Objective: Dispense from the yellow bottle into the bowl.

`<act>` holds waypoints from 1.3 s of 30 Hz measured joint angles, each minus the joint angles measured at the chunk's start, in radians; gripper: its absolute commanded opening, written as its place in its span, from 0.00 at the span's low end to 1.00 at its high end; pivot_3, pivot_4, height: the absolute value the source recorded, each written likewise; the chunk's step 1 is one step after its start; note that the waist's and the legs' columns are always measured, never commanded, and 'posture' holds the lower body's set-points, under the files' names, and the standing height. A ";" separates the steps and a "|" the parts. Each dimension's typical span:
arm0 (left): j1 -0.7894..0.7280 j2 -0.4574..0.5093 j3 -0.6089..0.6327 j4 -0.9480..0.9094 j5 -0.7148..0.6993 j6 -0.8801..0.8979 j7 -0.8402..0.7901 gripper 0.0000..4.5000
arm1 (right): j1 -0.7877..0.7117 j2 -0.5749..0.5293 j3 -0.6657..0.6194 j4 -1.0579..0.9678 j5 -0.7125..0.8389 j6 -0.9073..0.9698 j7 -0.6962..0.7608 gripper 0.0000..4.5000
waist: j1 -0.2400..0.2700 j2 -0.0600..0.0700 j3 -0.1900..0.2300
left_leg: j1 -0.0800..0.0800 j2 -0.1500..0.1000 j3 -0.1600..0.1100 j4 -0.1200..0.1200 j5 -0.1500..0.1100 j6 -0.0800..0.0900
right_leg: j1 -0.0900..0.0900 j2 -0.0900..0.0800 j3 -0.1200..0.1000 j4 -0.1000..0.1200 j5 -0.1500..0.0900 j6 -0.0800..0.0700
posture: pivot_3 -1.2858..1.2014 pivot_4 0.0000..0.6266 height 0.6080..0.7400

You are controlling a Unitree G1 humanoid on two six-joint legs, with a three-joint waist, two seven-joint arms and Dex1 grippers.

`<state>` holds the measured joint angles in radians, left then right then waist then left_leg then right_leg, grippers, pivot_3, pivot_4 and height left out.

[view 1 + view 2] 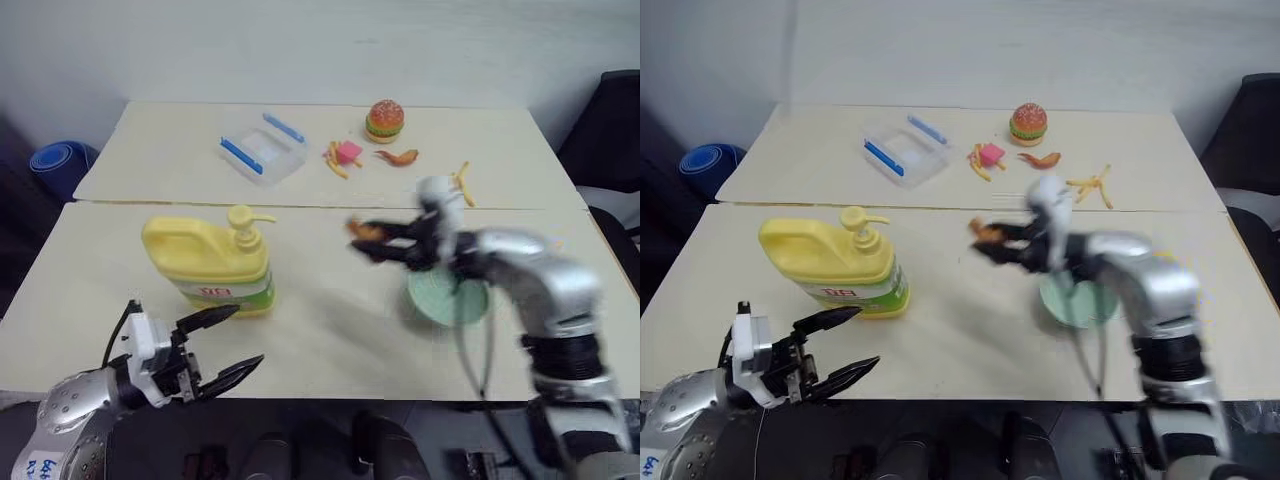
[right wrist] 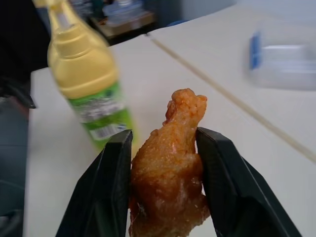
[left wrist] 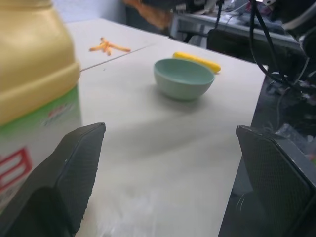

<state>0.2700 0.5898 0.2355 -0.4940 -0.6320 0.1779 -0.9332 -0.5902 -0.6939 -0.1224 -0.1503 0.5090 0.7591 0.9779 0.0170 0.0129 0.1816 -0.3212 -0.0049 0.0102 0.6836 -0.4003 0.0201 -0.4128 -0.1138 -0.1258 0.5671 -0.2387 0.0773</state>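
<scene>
Nothing has been dispensed yet, as far as the pictures show: the bottle (image 1: 210,262) stands upright on the table (image 1: 330,330) with its pump head up and untouched, and the bowl (image 3: 183,78) looks empty in the left wrist view. The bowl sits to the right of the bottle on the same table, well apart from it, with a banana (image 3: 196,61) just behind it. The right gripper (image 2: 165,148) hangs above the table between bottle and bowl, nearer the bowl, and its jaws are pinching a fried chicken piece (image 2: 170,168), held clear of the surface. That looks like a side job, perhaps clearing the piece away from the bowl, not a step of the pumping itself. The left gripper (image 1: 228,343) hovers just in front of the bottle, at the near table edge, with its jaws spread wide and nothing between them; it touches nothing. What remains is the whole task proper: put the chicken down somewhere, bring the bowl under the bottle's spout or the bottle to the bowl, steady the bottle and press the pump.
</scene>
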 measured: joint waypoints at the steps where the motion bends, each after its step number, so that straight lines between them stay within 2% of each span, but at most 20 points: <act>1: -0.011 -0.002 -0.011 -0.003 0.000 0.006 0.005 1.00 | 0.019 -0.054 -0.014 0.052 -0.029 -0.032 0.006 0.36 | 0.000 0.000 0.000 | 0.001 0.000 0.001 0.000 0.000 0.000 | 0.000 0.000 0.000 0.000 0.000 0.000 | 0.52 0.24 1.00; 5: -0.044 -0.012 -0.050 0.002 0.008 0.016 0.014 1.00 | 0.082 -0.209 -0.024 0.489 -0.224 -0.301 -0.047 0.36 | 0.001 0.000 0.000 | 0.001 -0.001 0.006 0.000 0.001 0.002 | 0.000 0.001 0.002 0.002 0.000 0.000 | 0.52 0.24 1.00; 9: -0.061 -0.012 -0.059 0.040 0.015 0.015 0.008 1.00 | 0.068 -0.217 -0.024 0.867 -0.338 -0.548 -0.109 0.36 | -0.015 0.002 0.001 | 0.001 0.000 0.013 0.000 0.003 0.000 | 0.000 0.004 0.004 0.005 0.000 0.001 | 0.52 0.24 1.00; 13: -0.097 -0.010 -0.060 0.069 0.018 0.014 -0.005 1.00 | 0.036 -0.176 -0.021 1.019 -0.354 -0.649 -0.089 0.64 | -0.034 0.003 0.002 | 0.005 0.002 0.016 0.000 0.004 -0.002 | 0.001 0.005 0.009 0.008 0.000 0.001 | 0.52 0.24 1.00; 17: -0.108 0.005 -0.058 0.083 0.018 0.015 -0.020 1.00 | 0.035 -0.156 -0.030 1.010 -0.342 -0.690 -0.034 0.95 | -0.039 0.005 0.003 | 0.004 0.002 0.014 0.000 0.004 -0.002 | 0.000 0.004 0.012 0.008 0.001 0.001 | 0.52 0.24 1.00; 18: -0.109 0.008 -0.057 0.085 0.019 0.015 -0.023 1.00 | 0.047 -0.158 -0.037 0.984 -0.334 -0.694 -0.014 0.99 | -0.039 0.006 0.003 | 0.005 0.002 0.013 0.000 0.004 -0.002 | 0.000 0.004 0.011 0.008 0.001 0.001 | 0.52 0.24 1.00; 22: -0.104 0.018 -0.041 0.116 0.022 0.007 -0.029 1.00 | 0.179 -0.186 -0.088 0.711 -0.240 -0.629 0.075 0.99 | -0.020 0.006 0.003 | 0.004 0.002 0.010 0.000 0.004 -0.002 | -0.001 0.003 0.008 0.007 0.001 0.002 | 0.52 0.24 1.00; 25: -0.094 0.024 -0.016 0.121 0.029 -0.008 -0.031 1.00 | 0.359 -0.206 -0.102 0.315 -0.102 -0.432 0.142 0.99 | -0.008 0.006 0.003 | 0.004 0.003 0.006 0.000 0.003 -0.004 | 0.000 0.003 0.006 0.002 0.001 0.001 | 0.52 0.24 1.00; 28: -0.085 0.026 -0.012 0.121 0.030 -0.012 -0.036 1.00 | 0.467 -0.203 -0.064 0.087 -0.049 -0.316 0.138 0.99 | 0.002 0.006 0.003 | 0.004 0.002 0.006 0.000 0.001 -0.003 | 0.001 0.001 0.006 0.002 0.001 0.001 | 0.52 0.24 1.00; 33: -0.075 0.026 -0.011 0.118 0.033 -0.012 -0.034 1.00 | 0.484 -0.127 0.030 0.009 -0.105 -0.279 0.029 0.99 | 0.007 0.005 0.003 | 0.003 0.001 0.006 0.000 0.000 -0.003 | -0.001 0.001 0.006 0.002 0.001 0.001 | 0.52 0.24 1.00; 36: -0.064 0.029 -0.006 0.116 0.034 -0.010 -0.029 1.00 | 0.440 -0.074 0.112 0.078 -0.182 -0.305 -0.018 0.87 | 0.006 0.005 0.003 | 0.003 0.001 0.006 0.000 0.001 -0.002 | -0.001 0.001 0.006 0.002 0.001 0.001 | 0.52 0.24 1.00; 39: -0.063 0.041 0.002 0.111 0.034 -0.009 -0.026 1.00 | 0.392 -0.015 0.196 0.133 -0.239 -0.330 -0.038 0.64 | 0.002 0.005 0.003 | 0.003 0.001 0.007 0.000 0.001 -0.002 | -0.001 0.001 0.006 0.002 0.001 0.001 | 0.52 0.24 1.00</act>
<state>0.2068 0.6312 0.2371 -0.3829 -0.5984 0.1689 -0.9595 -0.1987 -0.7089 0.0731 -0.0169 0.2700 0.4287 0.9397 0.0192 0.0181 0.1845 -0.3181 -0.0038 0.0168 0.6835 -0.3993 0.0179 -0.4140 -0.1124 -0.1199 0.5691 -0.2377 0.0782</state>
